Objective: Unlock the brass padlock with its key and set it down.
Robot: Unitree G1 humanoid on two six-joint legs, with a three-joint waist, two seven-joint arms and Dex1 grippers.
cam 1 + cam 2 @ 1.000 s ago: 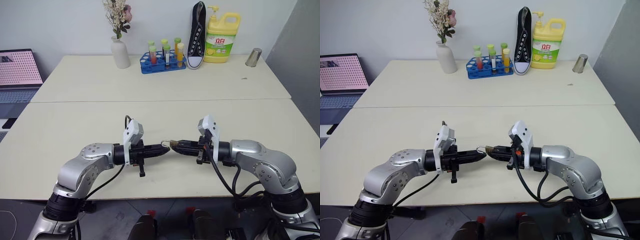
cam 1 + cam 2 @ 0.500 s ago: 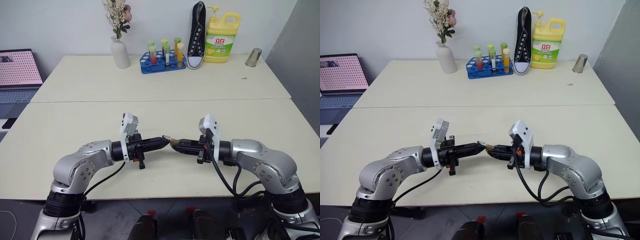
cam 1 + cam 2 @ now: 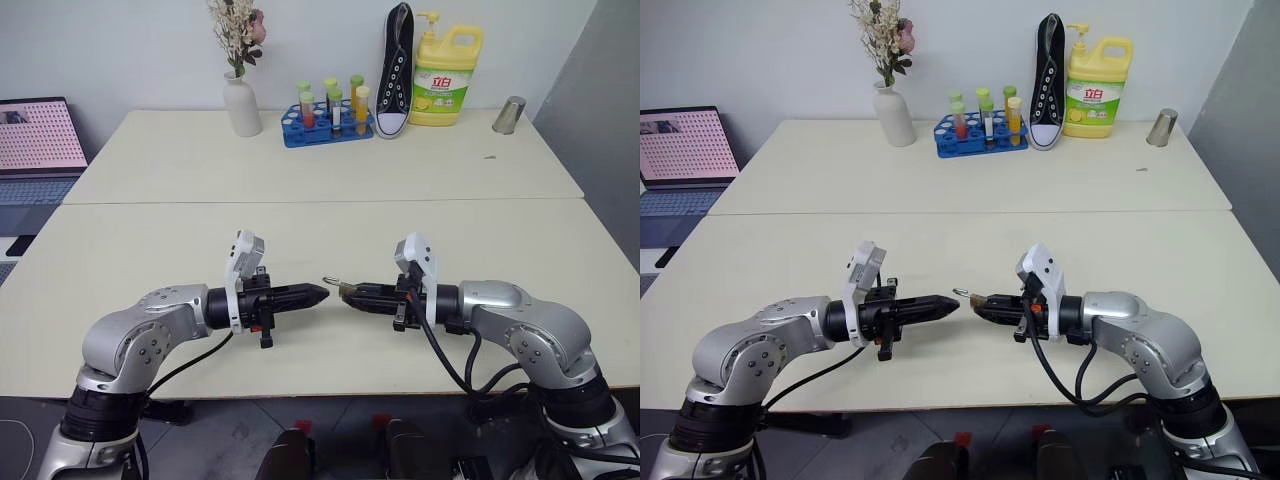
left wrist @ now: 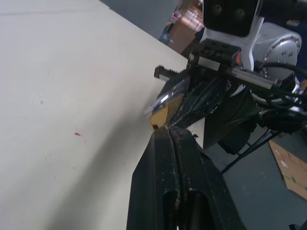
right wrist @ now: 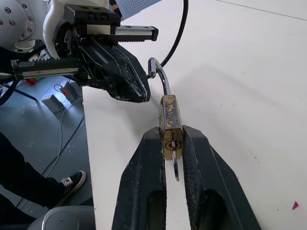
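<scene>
Padlock: the brass padlock (image 5: 170, 125) is held above the table (image 3: 300, 170), pinched at its lower end between the two black fingers of the right gripper (image 5: 172, 143).
Shackle: the thin silver shackle (image 5: 160, 76) sticks out of the body toward the other arm; it looks swung out at one end, though the head views are too small to be sure.
Key: the key (image 5: 174, 170) shows as a thin silvery sliver hanging from the keyhole end of the body, between the right fingers.
Right gripper: jaws narrowly apart, clamped on the padlock body; it points across toward the left arm, a little below level.
Left gripper: the left gripper (image 3: 318, 293) has its jaws pressed together with nothing between them; its tip sits just beside the shackle end, apart from it in the head views.
Table edge: both grippers hang over the near part of the table.
Far side: a white vase (image 3: 241, 105) with dried flowers, a blue rack of test tubes (image 3: 325, 125), a black sneaker (image 3: 394, 70) standing on end, a yellow detergent bottle (image 3: 444, 75) and a metal cup (image 3: 508, 114).
Left edge: a laptop (image 3: 38, 140) with a lit screen.
</scene>
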